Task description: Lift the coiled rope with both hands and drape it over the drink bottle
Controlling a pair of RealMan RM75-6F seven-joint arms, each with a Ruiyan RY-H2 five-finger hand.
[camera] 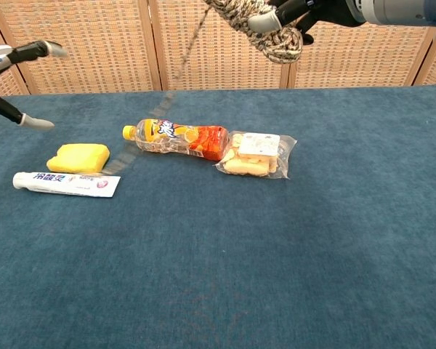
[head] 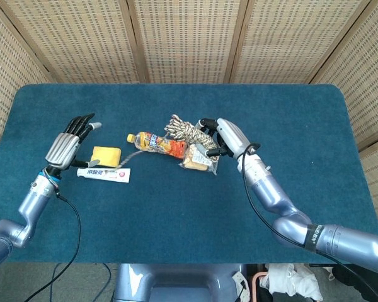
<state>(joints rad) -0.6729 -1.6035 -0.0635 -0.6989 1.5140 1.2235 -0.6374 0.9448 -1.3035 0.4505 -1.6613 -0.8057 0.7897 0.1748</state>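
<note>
The coiled rope [head: 183, 130] is a beige and brown bundle held up in the air by my right hand [head: 225, 136], above the right end of the drink bottle [head: 156, 143]. In the chest view the coil [camera: 265, 30] hangs at the top edge under that hand [camera: 299, 10]. Its loose tail [camera: 173, 93] is blurred, slanting down to the left past the bottle [camera: 178, 138]. The orange-labelled bottle lies on its side. My left hand [head: 67, 142] is off to the left with fingers spread and holds nothing; the chest view shows that hand [camera: 13, 64] clear of the rope.
A clear snack packet [head: 198, 157] lies right of the bottle. A yellow sponge [head: 106, 155] and a white toothpaste tube [head: 104, 173] lie near my left hand. The blue table [head: 176, 220] has wicker screens behind it.
</note>
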